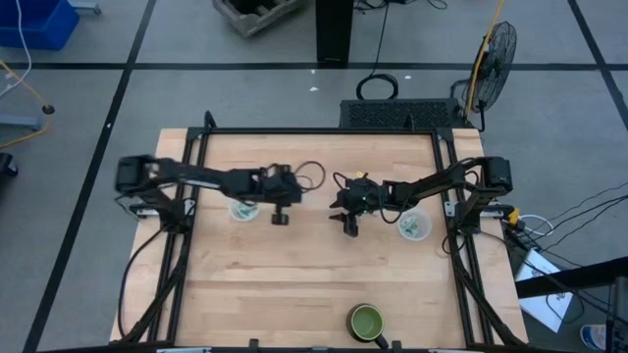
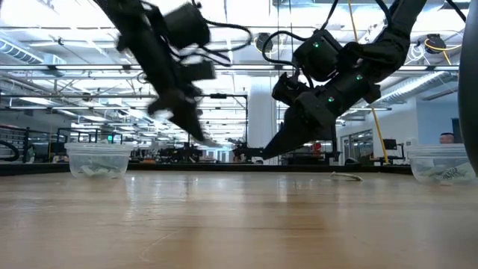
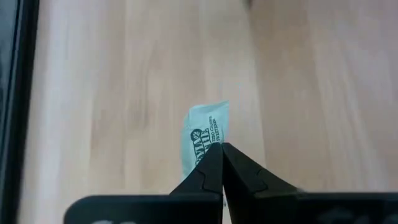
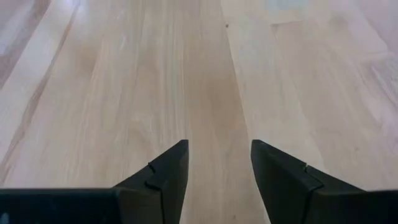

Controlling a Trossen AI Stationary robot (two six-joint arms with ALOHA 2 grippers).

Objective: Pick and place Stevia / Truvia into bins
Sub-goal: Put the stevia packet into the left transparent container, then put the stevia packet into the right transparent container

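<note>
My left gripper (image 3: 221,151) is shut on a pale green sachet (image 3: 207,134) with dark print. In the high view it (image 1: 280,206) hangs just right of the left translucent cup (image 1: 243,210), which has sachets in it. In the low view it (image 2: 198,133) is above the table. My right gripper (image 4: 219,163) is open over bare wood near the table's middle (image 1: 348,222), left of the right cup (image 1: 412,226), which also holds sachets. In the low view a small flat thing (image 2: 347,177) lies on the table; I cannot tell if it is a sachet. My left gripper pinches the sachet between its two fingertips (image 3: 211,163) at one short end (image 3: 200,155). The rest of the sachet sticks out past the tips, along the fingers. It is lifted clear of the table.
A green mug with a dark outside (image 1: 366,321) stands near the table's near edge, right of centre. Black frame rails (image 1: 177,245) run along the table's left and right sides. The two cups show in the low view at left (image 2: 97,159) and right (image 2: 444,163).
</note>
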